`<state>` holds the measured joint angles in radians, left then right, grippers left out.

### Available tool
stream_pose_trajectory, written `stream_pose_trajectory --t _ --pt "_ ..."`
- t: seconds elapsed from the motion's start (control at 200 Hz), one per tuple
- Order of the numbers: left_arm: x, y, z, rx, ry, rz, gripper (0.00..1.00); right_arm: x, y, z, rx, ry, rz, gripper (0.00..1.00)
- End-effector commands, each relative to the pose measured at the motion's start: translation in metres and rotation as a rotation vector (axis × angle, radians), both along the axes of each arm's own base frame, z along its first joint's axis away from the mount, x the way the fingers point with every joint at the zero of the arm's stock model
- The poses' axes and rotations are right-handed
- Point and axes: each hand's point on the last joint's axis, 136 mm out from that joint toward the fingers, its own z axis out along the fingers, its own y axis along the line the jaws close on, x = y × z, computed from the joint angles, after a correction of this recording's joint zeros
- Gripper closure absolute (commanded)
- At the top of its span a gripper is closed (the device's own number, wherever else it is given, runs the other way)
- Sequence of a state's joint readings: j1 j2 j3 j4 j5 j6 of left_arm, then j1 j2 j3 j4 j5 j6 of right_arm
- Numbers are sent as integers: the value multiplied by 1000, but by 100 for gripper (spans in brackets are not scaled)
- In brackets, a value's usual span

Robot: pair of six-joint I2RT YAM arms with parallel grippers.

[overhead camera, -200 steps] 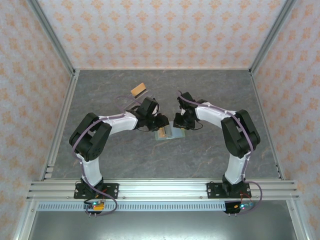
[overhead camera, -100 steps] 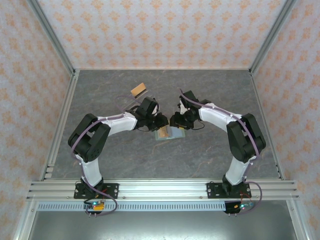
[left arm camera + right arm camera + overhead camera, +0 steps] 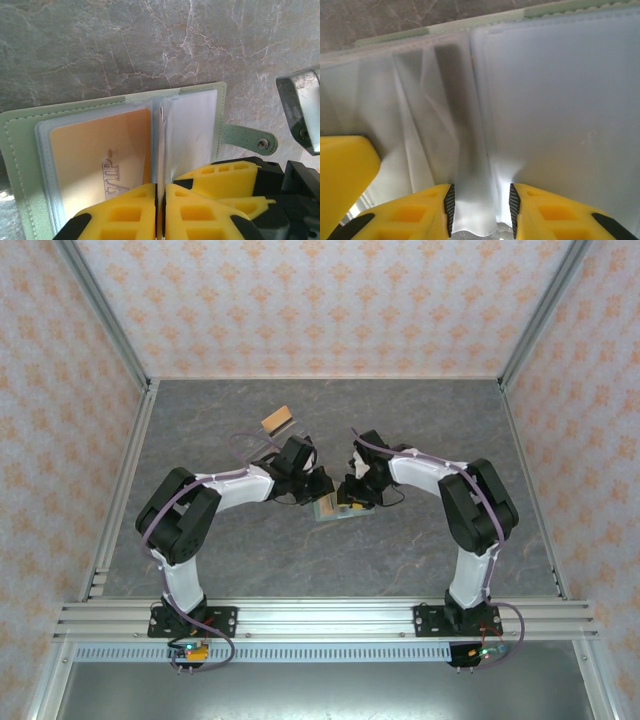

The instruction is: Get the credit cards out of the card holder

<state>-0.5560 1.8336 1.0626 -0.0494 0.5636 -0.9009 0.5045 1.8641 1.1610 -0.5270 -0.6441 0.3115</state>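
Observation:
The sage-green card holder (image 3: 20, 150) lies open like a book on the grey table, its snap tab (image 3: 250, 140) pointing right. An orange VIP card (image 3: 100, 160) sits in the left clear sleeve. My left gripper (image 3: 160, 200) is shut on a clear sleeve page standing upright at the spine. My right gripper (image 3: 481, 205) is over the holder's right half, jaws apart around a fold of clear sleeve (image 3: 470, 150). From above, the card holder (image 3: 328, 508) lies between the left gripper (image 3: 322, 490) and the right gripper (image 3: 352, 496).
A clear tray with a tan piece (image 3: 277, 421) stands behind the left arm. Aluminium rails (image 3: 320, 618) edge the table at the front, and patterned walls close in the other sides.
The left jaws have closed onto the sleeve page. The right gripper has shifted slightly left and nearer over the holder, its jaws widening, then narrowing.

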Motion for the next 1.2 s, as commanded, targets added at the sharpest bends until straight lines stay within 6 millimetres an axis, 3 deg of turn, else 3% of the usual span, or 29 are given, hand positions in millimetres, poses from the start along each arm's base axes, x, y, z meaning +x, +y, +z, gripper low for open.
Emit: stream_pose_trajectory --t 0.0,0.16,0.26,0.5,0.931,1.116,1.131,1.191 --pt "4 8 8 5 -17 38 82 -1 -13 -15 -106 16 0 68" --pt "3 30 6 88 -13 85 60 2 -23 -22 -166 7 -24 73" --pt "1 39 5 133 -8 99 56 3 -24 -24 -172 3 -35 74" --pt "3 24 8 43 -5 86 59 5 -24 -25 -174 1 -55 78" --pt "9 -5 -8 -45 41 39 59 6 -25 -21 -146 -7 -79 79" --pt "15 -17 0 -71 25 21 66 6 -18 -4 -81 -25 -53 72" --pt "14 -18 -10 -61 44 19 66 6 -18 -1 -76 -28 -51 71" --pt "15 -22 -11 -69 46 8 68 8 -17 10 -58 -51 -44 68"
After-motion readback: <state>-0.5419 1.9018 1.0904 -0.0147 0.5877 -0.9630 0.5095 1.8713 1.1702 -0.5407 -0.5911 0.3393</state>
